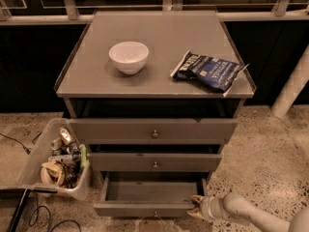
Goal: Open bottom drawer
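Note:
The bottom drawer (145,209) of the grey cabinet is pulled out, its plain grey inside showing, with a small metal knob at the centre of its slim front. My gripper (195,208) is at the drawer's right front corner, low near the floor, with the pale arm running off to the lower right. The two drawers above it, each with a round knob, stand only slightly out.
On the cabinet top (159,76) sit a white bowl (128,56) and a dark blue chip bag (208,70). A clear bin of clutter (58,163) stands on the floor at the left, with cables beside it. A white post (292,86) rises at the right.

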Motion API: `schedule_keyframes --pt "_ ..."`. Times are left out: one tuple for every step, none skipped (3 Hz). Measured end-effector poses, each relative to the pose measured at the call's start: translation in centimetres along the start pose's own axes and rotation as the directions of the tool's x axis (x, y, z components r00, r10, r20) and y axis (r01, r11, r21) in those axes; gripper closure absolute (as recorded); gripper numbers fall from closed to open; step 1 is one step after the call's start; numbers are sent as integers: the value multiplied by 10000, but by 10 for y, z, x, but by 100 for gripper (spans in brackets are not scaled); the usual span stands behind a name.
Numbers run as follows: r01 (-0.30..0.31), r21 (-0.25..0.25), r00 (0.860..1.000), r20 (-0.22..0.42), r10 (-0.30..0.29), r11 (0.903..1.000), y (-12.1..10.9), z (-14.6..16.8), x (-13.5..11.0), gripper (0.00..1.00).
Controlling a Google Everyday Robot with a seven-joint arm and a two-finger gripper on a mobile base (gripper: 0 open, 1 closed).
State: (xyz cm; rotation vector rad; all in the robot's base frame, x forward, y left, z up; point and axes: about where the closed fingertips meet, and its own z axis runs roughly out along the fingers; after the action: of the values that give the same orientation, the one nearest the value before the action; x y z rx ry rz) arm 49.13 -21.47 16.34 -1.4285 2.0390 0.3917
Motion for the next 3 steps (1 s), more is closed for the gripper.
schedule_keyframes --pt "62 43 10000 -17 -62 10000 -1 -3 0 98" --pt "41 39 10000 -22 -40 10000 8 -7 3 100" --pt "-25 23 10000 16 25 10000 21 -10 6 100"
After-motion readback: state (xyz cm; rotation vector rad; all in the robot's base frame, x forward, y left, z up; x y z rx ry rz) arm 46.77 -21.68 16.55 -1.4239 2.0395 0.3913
